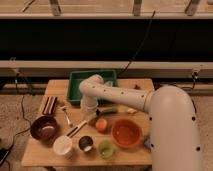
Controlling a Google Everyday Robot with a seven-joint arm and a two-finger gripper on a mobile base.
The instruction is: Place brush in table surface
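Gripper (90,113) points down over mid bench (45,156), w/ brush (77,129) lying on the wood, slanting from right under it down-left toward a white cup (63,146); brush's upper end is hidden by the gripper, which is part open and closing; touching or not, can't tell.

table surface (52,156) recorded as pale tan, smooth grain. tray (75,83) green; bowl (126,133) orange; second bowl (44,128) dark maroon. brush (79,128) pale, dark-tipped. gripper (89,115), whitish, located mid-table at the brush's far end; arm (125,98) white, dark-dotted.
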